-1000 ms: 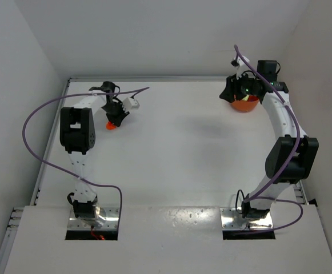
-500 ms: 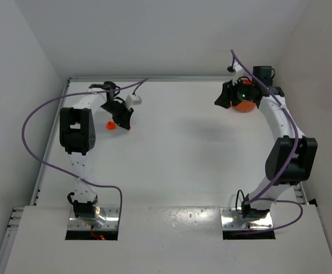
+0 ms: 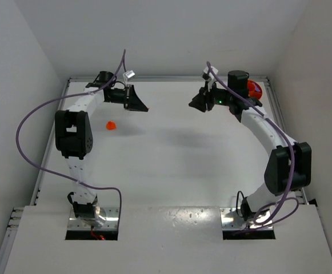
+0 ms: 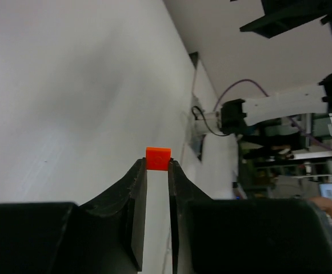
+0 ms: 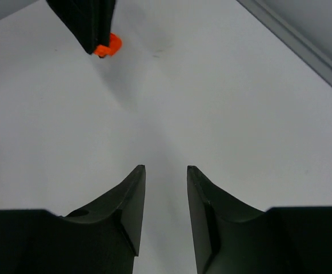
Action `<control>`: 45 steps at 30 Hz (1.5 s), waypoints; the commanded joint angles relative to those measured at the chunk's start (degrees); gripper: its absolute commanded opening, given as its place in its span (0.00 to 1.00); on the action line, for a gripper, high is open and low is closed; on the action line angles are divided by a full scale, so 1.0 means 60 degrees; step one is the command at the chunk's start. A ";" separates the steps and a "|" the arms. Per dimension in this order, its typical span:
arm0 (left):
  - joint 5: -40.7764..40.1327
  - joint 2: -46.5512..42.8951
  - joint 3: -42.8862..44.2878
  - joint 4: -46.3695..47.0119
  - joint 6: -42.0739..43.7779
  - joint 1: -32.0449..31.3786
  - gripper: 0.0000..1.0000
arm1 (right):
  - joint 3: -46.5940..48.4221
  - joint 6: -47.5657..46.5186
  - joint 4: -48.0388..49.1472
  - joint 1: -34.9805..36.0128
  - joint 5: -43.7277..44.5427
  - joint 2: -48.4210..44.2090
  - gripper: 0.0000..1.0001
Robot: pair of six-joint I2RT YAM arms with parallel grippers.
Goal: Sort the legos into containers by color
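My left gripper [image 3: 141, 106] is raised near the back of the table and is shut on a small flat orange-red lego [image 4: 158, 158], pinched at the fingertips [image 4: 157, 166]. A second orange-red lego [image 3: 112, 124] lies on the table, left of and nearer than that gripper. My right gripper [image 3: 195, 104] is open and empty [image 5: 166, 167], pointing left toward the left gripper. The left gripper's fingers [image 5: 88, 23] show there with an orange-red bit [image 5: 107, 47] at their tip. The orange bowl [image 3: 256, 89] sits at the back right, mostly hidden behind the right arm.
White walls close the table at the back and on both sides. A raised rail [image 3: 171, 78] runs along the back edge. Purple cables [image 3: 31, 117] loop off both arms. No other legos show.
My left gripper has lifted off the orange-red lego on the table and swung back and right. My right gripper has moved left, away from the orange bowl.
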 commanded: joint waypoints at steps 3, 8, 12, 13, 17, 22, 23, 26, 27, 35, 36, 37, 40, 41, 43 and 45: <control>0.2672 -0.0394 -0.0572 0.1435 -0.2223 -0.0082 0.07 | -0.0216 -0.1020 0.1866 0.0764 -0.1423 0.0119 0.33; 0.2808 -0.0496 -0.0762 0.1538 -0.2487 -0.0170 0.06 | 0.0177 -0.2556 0.1080 0.1335 -0.2374 0.0426 0.31; 0.2808 -0.1008 -0.1203 0.1538 -0.2355 -0.0272 0.06 | 0.0589 -0.4128 -0.0668 0.1644 -0.2831 0.0617 0.30; 0.2808 -0.1096 -0.1304 0.1538 -0.2355 -0.0374 0.06 | 0.0589 -0.4389 -0.0871 0.1789 -0.2831 0.0617 0.30; 0.2808 -0.1462 -0.1947 0.1538 -0.2121 -0.0886 0.06 | 0.0734 -0.5575 -0.1866 0.1994 -0.3020 0.0617 0.31; 0.2808 -0.1901 -0.2637 0.2094 -0.2135 -0.1516 0.07 | 0.1233 -0.6880 -0.3259 0.1995 -0.3124 0.0837 0.33; 0.2808 -0.2135 -0.2914 0.2211 -0.2251 -0.1735 0.07 | 0.1234 -0.6882 -0.3363 0.1995 -0.3124 0.0837 0.34; 0.2676 -0.2560 -0.3747 0.3234 -0.2938 -0.2073 0.07 | 0.1234 -0.7364 -0.3860 0.1995 -0.3124 0.0721 0.35; 0.2676 -0.2808 -0.3896 0.3382 -0.3101 -0.2074 0.07 | 0.1103 -0.7626 -0.3992 0.1995 -0.3124 0.0720 0.37; 0.2793 -0.3133 -0.4192 0.4305 -0.4024 -0.2556 0.07 | -0.0112 -0.9107 -0.4770 0.1995 -0.3299 -0.0567 0.43; 0.2793 -0.3133 -0.4191 0.4307 -0.4112 -0.2557 0.07 | -0.0114 -0.9108 -0.4857 0.1995 -0.3299 -0.0569 0.43; 0.2793 -0.3133 -0.4191 0.4307 -0.4113 -0.2673 0.07 | -0.0114 -0.9108 -0.4858 0.1995 -0.3212 -0.0700 0.43; 0.2793 -0.3046 -0.4191 0.4540 -0.4258 -0.2792 0.07 | -0.0027 -0.9196 -0.5107 0.1995 -0.3212 -0.0701 0.43; 0.2793 -0.3045 -0.4191 0.4541 -0.4346 -0.2792 0.07 | -0.0026 -0.9196 -0.5107 0.1995 -0.3212 -0.0701 0.43; 0.2793 -0.2944 -0.4191 0.4687 -0.4463 -0.2894 0.07 | 0.0076 -0.9196 -0.5224 0.2083 -0.3212 -0.0701 0.43; 0.2793 -0.2856 -0.4191 0.4935 -0.4596 -0.2982 0.07 | 0.0164 -0.9196 -0.5340 0.2171 -0.3124 -0.0598 0.43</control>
